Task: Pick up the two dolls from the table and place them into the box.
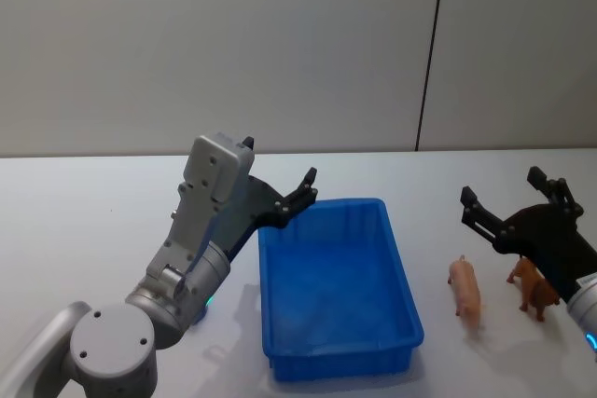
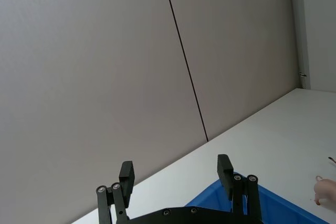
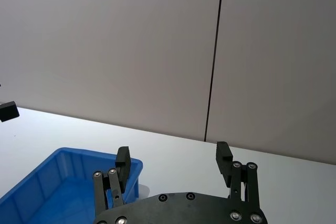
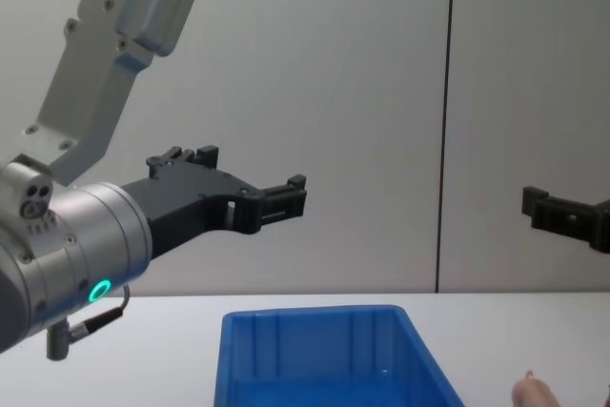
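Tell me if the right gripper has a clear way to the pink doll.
Probably yes: the right gripper, jaws open, hangs above and near the pink doll, with nothing between them; the box and brown doll stand apart from it.

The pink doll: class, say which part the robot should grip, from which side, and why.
Probably grip the pink doll at its midbody, from above, with the open right hand closing across its flanks: the body is long and narrow, running away from the robot, and that hand hovers nearest.

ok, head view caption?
Left pincer, right pincer open, flanking bright blue plastic bin; pink doll, brown doll on white table.
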### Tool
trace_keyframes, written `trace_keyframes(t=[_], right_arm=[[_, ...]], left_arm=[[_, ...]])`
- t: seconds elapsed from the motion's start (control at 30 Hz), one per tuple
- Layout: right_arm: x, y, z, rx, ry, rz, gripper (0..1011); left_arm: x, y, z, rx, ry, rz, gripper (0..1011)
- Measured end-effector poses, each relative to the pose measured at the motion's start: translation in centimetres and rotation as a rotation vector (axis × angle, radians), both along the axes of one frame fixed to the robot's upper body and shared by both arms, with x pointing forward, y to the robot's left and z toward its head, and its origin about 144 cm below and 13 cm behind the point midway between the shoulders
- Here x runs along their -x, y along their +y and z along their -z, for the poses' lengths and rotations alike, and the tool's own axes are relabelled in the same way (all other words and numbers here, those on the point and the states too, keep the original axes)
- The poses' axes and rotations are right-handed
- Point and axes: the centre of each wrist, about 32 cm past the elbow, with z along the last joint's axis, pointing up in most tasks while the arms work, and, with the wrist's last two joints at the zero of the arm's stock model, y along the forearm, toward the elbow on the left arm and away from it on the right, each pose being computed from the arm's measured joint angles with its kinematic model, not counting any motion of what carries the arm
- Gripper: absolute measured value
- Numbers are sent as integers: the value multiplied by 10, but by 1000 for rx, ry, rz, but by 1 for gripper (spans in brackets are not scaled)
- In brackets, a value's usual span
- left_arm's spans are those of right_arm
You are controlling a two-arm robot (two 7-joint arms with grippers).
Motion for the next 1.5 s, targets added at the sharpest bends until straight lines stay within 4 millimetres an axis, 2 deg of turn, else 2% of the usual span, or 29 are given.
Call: trace_keyframes(t=[1.5], right_arm=[[0,0,0,0,0,0,1001]], left_arm=[[0,0,0,0,0,0,1001]])
